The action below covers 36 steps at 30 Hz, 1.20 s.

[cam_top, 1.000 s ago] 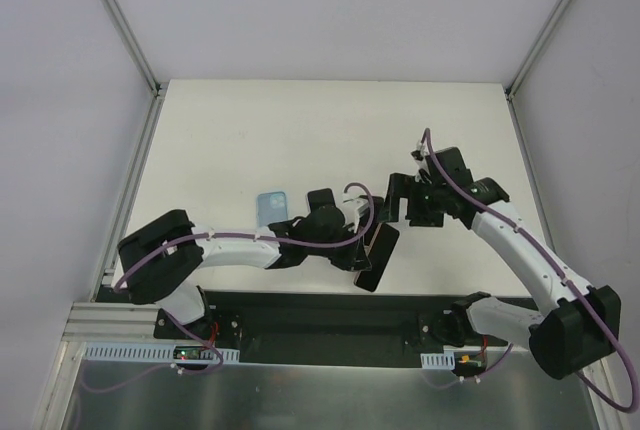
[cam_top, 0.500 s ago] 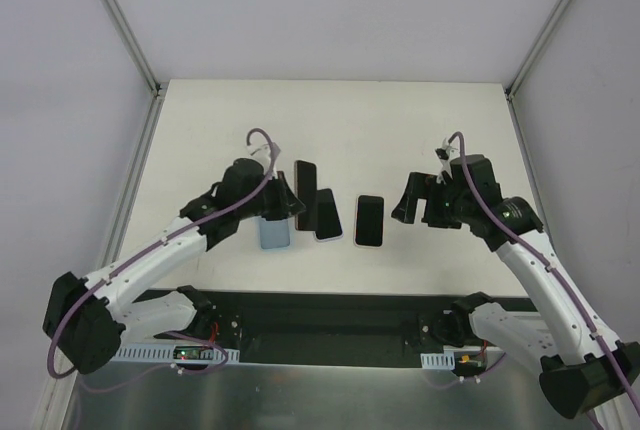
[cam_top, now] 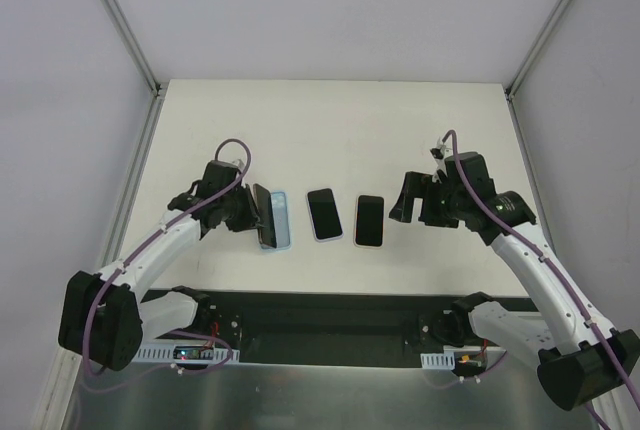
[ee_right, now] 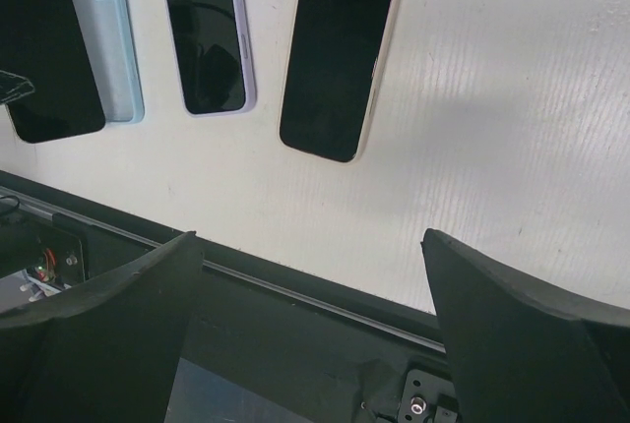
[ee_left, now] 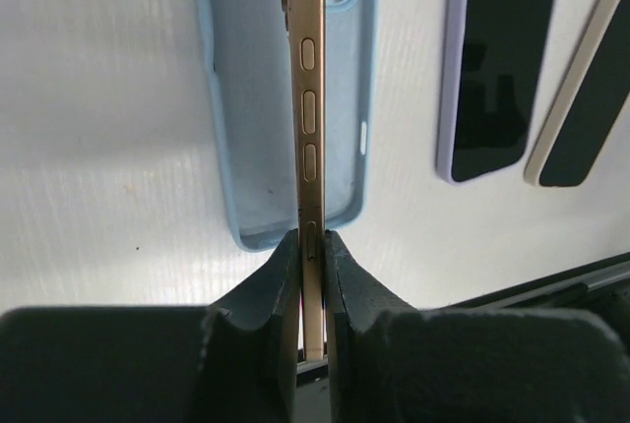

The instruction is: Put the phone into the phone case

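Observation:
My left gripper (cam_top: 256,214) is shut on the lower end of a gold-edged phone (ee_left: 308,98). The phone stands on its long edge, screen side dark, over the open light blue phone case (ee_left: 241,118). That case lies flat on the white table, its camera cutout at the far end. In the top view the phone (cam_top: 266,217) shows as a dark slab against the case's (cam_top: 284,222) left side. Whether the phone's edge touches the case I cannot tell. My right gripper (cam_top: 404,200) hovers open to the right with nothing between its fingers (ee_right: 148,295).
Two other phones lie face up right of the case: one in a lilac case (cam_top: 322,213) and one in a beige case (cam_top: 369,220). The table's black front rail (ee_right: 295,295) runs just below them.
My left arm has swung from the table's middle back to the left with the phone, which now stands edge-on over the blue case. The right gripper has shifted only slightly and stays open.

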Available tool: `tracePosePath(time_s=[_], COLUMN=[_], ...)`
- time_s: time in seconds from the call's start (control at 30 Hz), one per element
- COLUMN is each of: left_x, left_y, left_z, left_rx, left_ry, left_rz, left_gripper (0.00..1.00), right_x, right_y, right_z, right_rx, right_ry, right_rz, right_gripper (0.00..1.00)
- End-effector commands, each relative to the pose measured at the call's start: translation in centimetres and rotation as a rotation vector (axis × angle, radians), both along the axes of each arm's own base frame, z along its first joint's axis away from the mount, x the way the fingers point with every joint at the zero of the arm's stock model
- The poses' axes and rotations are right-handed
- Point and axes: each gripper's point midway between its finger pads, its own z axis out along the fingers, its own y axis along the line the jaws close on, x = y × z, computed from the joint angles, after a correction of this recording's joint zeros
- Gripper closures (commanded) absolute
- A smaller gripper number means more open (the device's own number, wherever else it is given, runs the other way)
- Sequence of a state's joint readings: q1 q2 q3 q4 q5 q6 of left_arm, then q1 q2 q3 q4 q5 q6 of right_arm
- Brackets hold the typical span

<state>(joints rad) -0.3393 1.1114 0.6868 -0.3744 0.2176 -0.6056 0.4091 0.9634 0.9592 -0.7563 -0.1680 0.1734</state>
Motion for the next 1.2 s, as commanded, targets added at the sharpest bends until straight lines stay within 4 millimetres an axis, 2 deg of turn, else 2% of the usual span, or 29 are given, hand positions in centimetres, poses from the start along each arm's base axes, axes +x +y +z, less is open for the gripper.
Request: tracePosePath(time_s=[0.0,0.13,0.4,0.63,1.17], left_x=[0.4,1.0,0.5,1.6,2.9], left_y=[-0.8,-0.9,-1.1,-1.0,-1.4], left_z=[0.6,0.4,-1.6,-0.9,0.1], left_rx=[-0.035,-0.028,-0.057,-0.063,-0.091], left_ry=[-0.034,-0.042,0.067,0.026,-0.012], left_rz=[-0.065,-0.07,-0.024,0.005,0.009], left_gripper=[1.0,1.0,1.0,1.0,1.0], right_x=[0.3,0.3,0.5,0.5,0.6], right_y=[-0.2,-0.4,-1.0,-0.5,-0.1], right_z=[0.3,-0.1,-0.1,-0.8,-1.0], right_rx=[-0.003,-0.014,-0.045,-0.029,-0.036], right_ry=[-0.03,-0.024,-0.03,-0.012,-0.008], right_rz=[0.0,-0.009,-0.025,-0.018,-0.004], right_gripper=[0.04,0.04,0.04,0.04,0.04])
